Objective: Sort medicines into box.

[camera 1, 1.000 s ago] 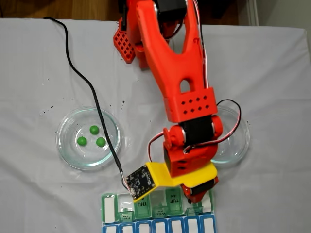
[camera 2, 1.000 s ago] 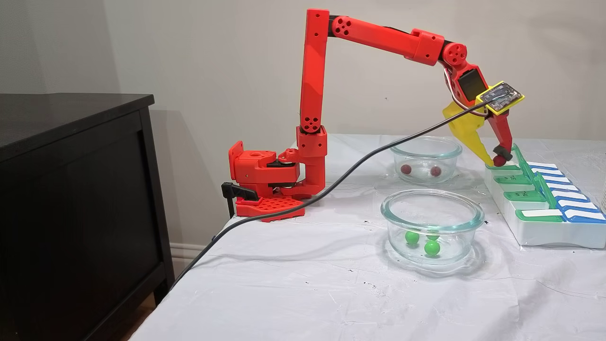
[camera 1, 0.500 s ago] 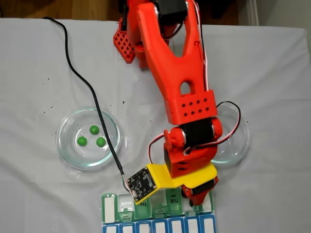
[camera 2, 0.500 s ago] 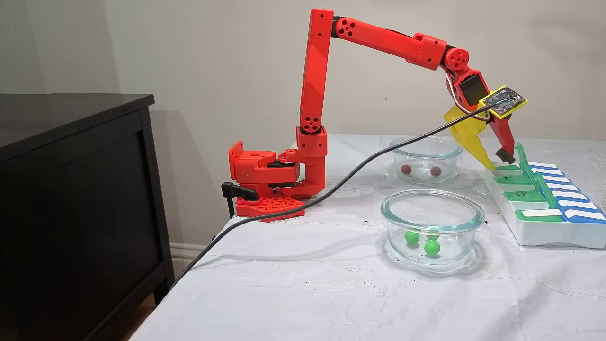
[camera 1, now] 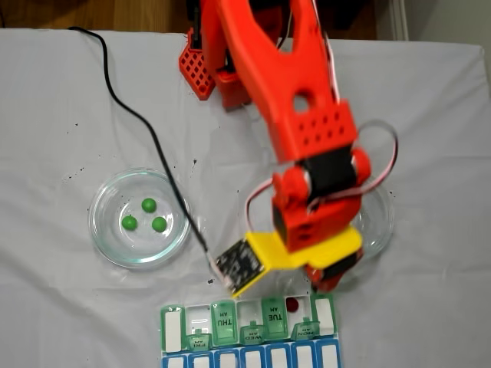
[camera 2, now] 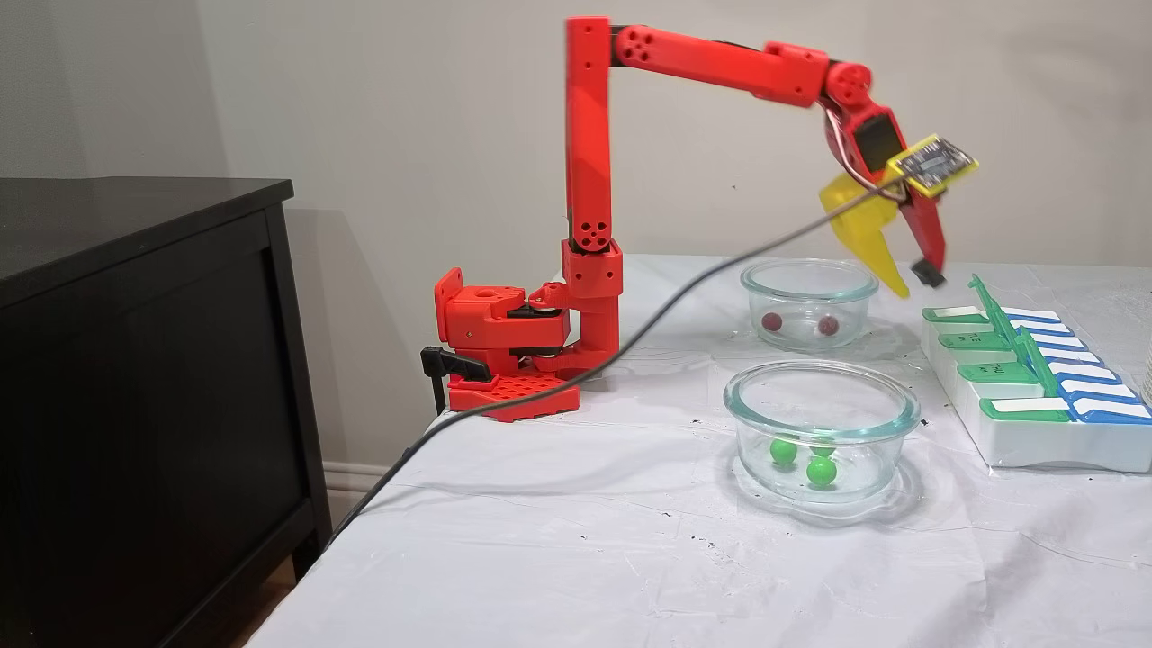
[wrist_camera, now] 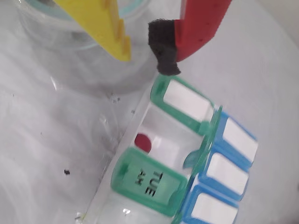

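Up went the fingers [camera 2: 911,281], open and empty, so one red ball [wrist_camera: 143,142] now sits in the box [wrist_camera: 147,181]

Arm [camera 2: 589,162]: bright red printed plastic, boxy links, round screw holes at the joints; perforated panel on the forearm [camera 1: 322,130]. Base [camera 2: 504,346]: red, with grid-patterned foot and black clamp. Servos: black blocks set into the red shells. Tool [camera 2: 909,279]: one yellow wedge finger, one red finger with black pad. Camera board [camera 1: 244,266]: dark circuit board on yellow bracket. Cables: thick black lead [camera 2: 630,346]; thin red-white-black wires at the wrist.
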